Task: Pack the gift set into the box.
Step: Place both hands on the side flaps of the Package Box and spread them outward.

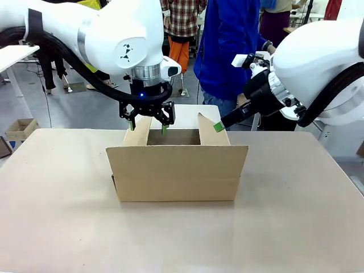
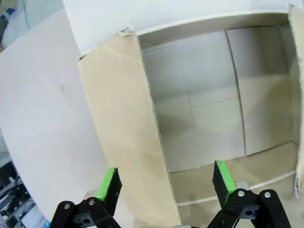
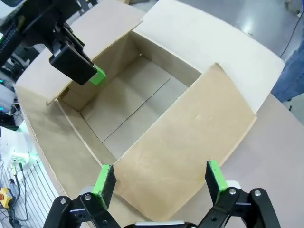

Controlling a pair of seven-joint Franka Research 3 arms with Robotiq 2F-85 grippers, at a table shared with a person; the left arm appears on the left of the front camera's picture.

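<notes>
A wide tan table [image 1: 57, 227] fills the foreground, with a person in a blue jacket [image 1: 227, 45] standing just beyond its far edge. The large plain brown corrugated cardboard box [image 1: 176, 173] sits at the middle of the table, its near flap and two side flaps standing up. The left arm comes down steeply from the upper left, so the left gripper [image 1: 148, 127] points straight down over the box's left side flap [image 1: 138, 129]. The right arm reaches in low from the right and slants the right gripper [image 1: 219, 127] toward the top of the right side flap [image 1: 206, 129]. The left wrist view shows what the front view hides: the left gripper [image 2: 165, 172] has its fingers spread wide, one outside the flap [image 2: 123, 133] and one over the box's plain cardboard floor, neither touching it. In the right wrist view, the right gripper [image 3: 159, 170] is likewise spread, hovering at the edge of its flap [image 3: 190, 137] without gripping it.
</notes>
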